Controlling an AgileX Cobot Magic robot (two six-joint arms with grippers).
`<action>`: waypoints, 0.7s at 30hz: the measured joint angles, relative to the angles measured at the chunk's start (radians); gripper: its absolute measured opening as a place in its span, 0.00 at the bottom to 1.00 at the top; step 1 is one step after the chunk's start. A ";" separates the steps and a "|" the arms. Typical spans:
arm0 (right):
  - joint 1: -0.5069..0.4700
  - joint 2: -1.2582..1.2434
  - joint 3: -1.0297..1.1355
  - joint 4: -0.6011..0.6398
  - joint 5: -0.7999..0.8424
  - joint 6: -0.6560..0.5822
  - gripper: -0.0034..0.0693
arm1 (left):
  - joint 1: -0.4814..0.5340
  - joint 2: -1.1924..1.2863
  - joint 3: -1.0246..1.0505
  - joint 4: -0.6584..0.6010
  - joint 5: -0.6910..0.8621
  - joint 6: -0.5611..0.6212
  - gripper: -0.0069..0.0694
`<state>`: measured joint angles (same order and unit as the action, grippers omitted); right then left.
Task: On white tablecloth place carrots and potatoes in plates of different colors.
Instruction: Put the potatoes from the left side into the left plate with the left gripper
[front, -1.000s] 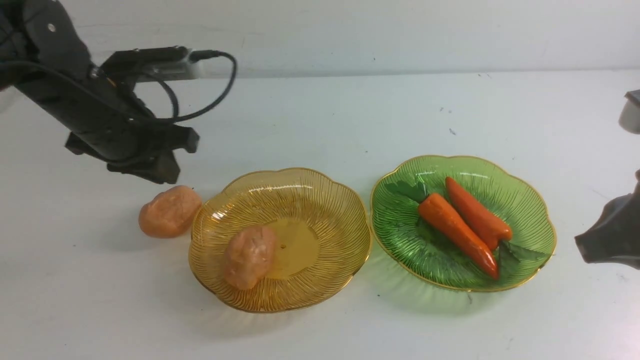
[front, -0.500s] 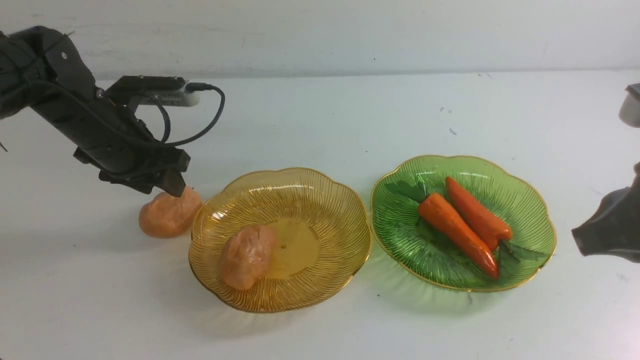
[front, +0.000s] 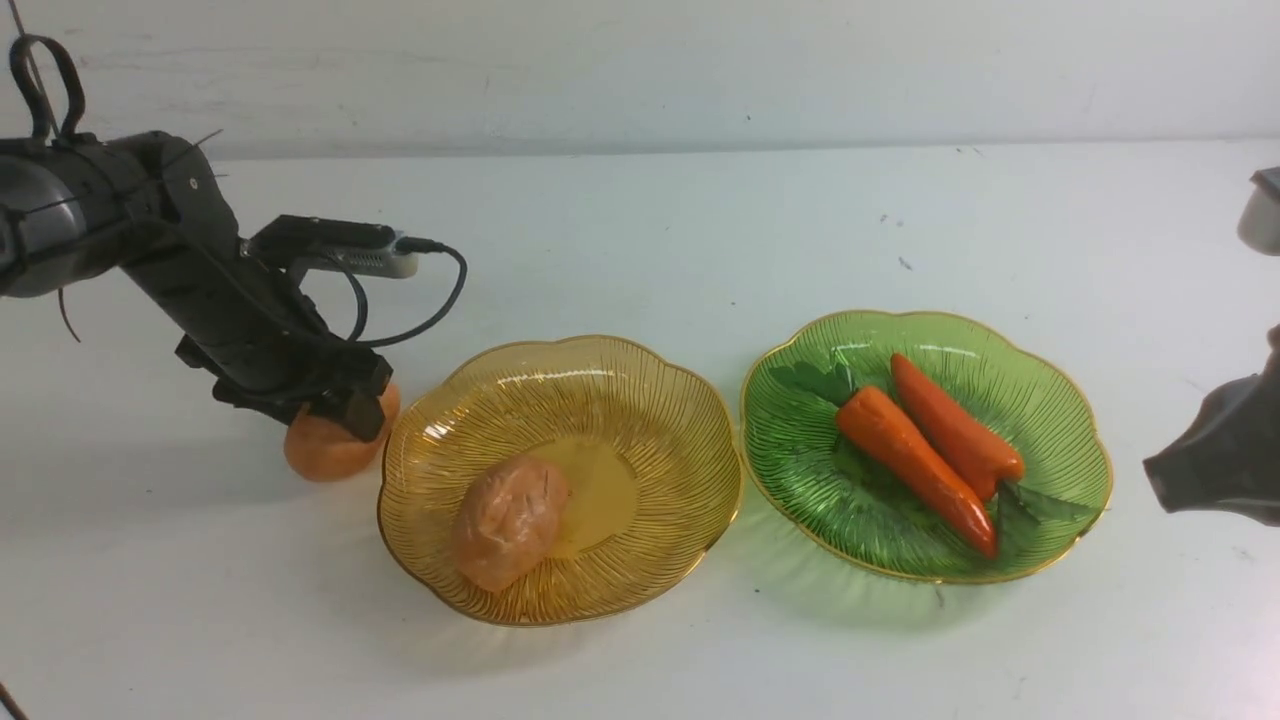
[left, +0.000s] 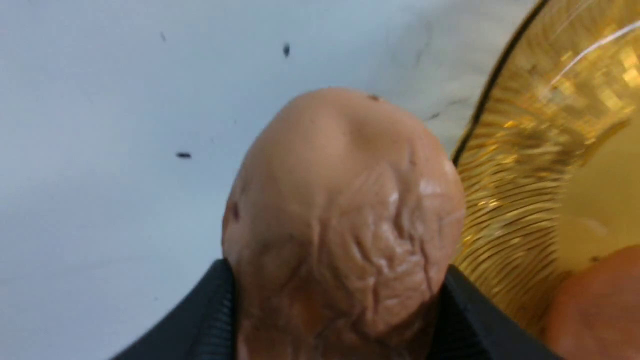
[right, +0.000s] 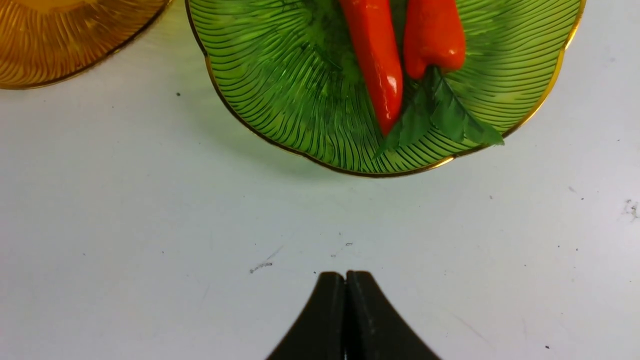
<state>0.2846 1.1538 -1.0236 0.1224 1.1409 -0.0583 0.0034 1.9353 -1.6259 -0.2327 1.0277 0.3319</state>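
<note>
First, nearest to the robot, one potato lies inside the amber plate; compared with a second ago it has rolled a little toward the middle of the dish. Beside it the green plate holds both carrots, side by side and touching, exactly as before, so that half of the task looks finished. The right hand has not moved: it hangs over the bare cloth in front of the green plate, its fingers pressed together and holding nothing. The real change is a bit farther back, on the left. One second ago the left hand was above the second potato and apart from it; now it has come down over it, and the black fingers press against the potato on both sides, so the hand is closed around it. This potato sits on the white tablecloth, just beside the rim of the amber plate, and I judge it is not lifted yet. Since it is the only piece outside a plate, what remains seems to be a lift and a short carry over the rim to join the other potato.
</note>
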 joint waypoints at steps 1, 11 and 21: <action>0.000 0.000 0.000 0.000 0.000 0.000 0.03 | -0.001 -0.013 -0.019 -0.014 0.019 -0.001 0.58; 0.000 0.000 0.000 0.019 -0.019 0.000 0.03 | -0.095 -0.027 -0.081 -0.313 0.062 0.057 0.58; 0.000 -0.083 0.000 0.030 0.058 0.000 0.03 | -0.289 0.133 -0.080 -0.374 -0.011 0.057 0.78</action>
<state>0.2846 1.0708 -1.0236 0.1528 1.1986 -0.0583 -0.2859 2.0684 -1.7054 -0.6067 1.0164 0.3893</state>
